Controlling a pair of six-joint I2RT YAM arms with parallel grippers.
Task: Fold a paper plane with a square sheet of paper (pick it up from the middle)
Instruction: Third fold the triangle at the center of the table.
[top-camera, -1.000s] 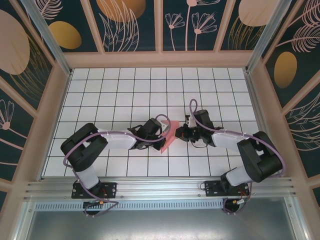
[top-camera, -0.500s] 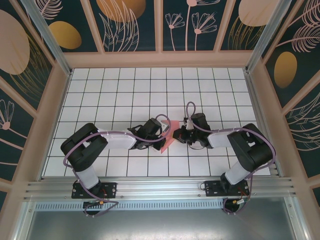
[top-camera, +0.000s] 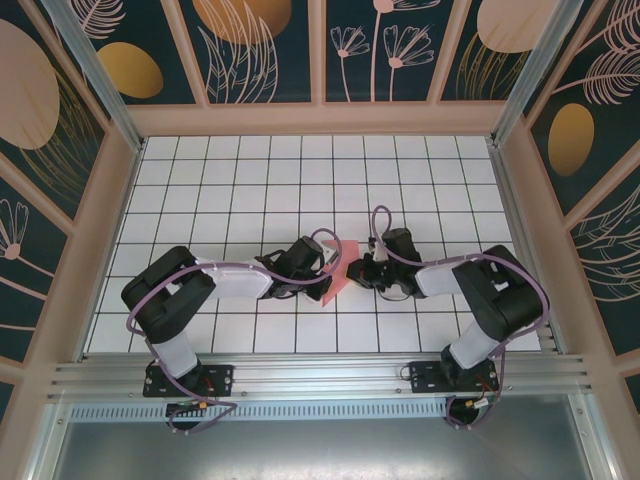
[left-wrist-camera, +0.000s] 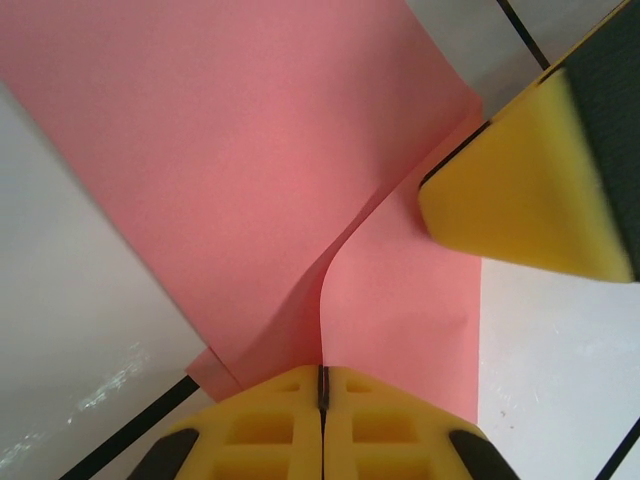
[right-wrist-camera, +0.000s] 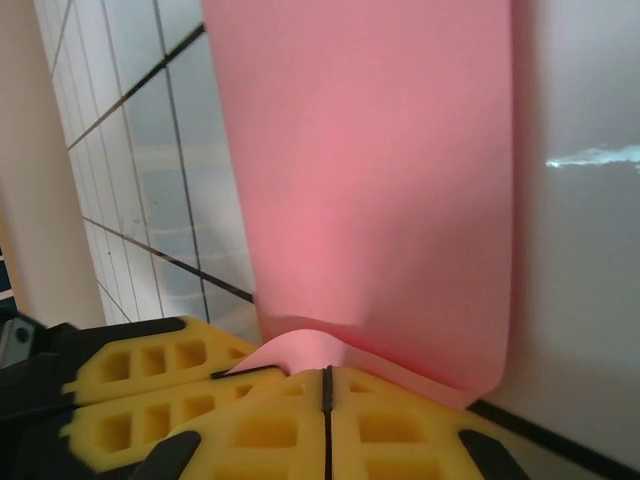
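Observation:
The square sheet of paper (top-camera: 333, 285) is salmon pink and lies on the white grid table between the two arms, near the table's middle. My left gripper (top-camera: 322, 270) is shut on one edge of it; in the left wrist view the sheet (left-wrist-camera: 250, 170) bends along a soft crease that runs down into the closed jaws (left-wrist-camera: 322, 375). My right gripper (top-camera: 352, 268) faces it from the right, shut and pressing down on it, and the sheet (right-wrist-camera: 380, 180) lies flat in front of it. The two grippers' fingertips nearly touch. The sheet has no paper plane form.
The white grid table (top-camera: 250, 190) is boxed in by low wooden walls (top-camera: 320, 118) at the back and sides. A metal rail (top-camera: 320, 375) carrying both arm bases runs along the near edge.
The right gripper has come down onto the paper, its arm folding in closer. The left gripper and the sheet have hardly moved.

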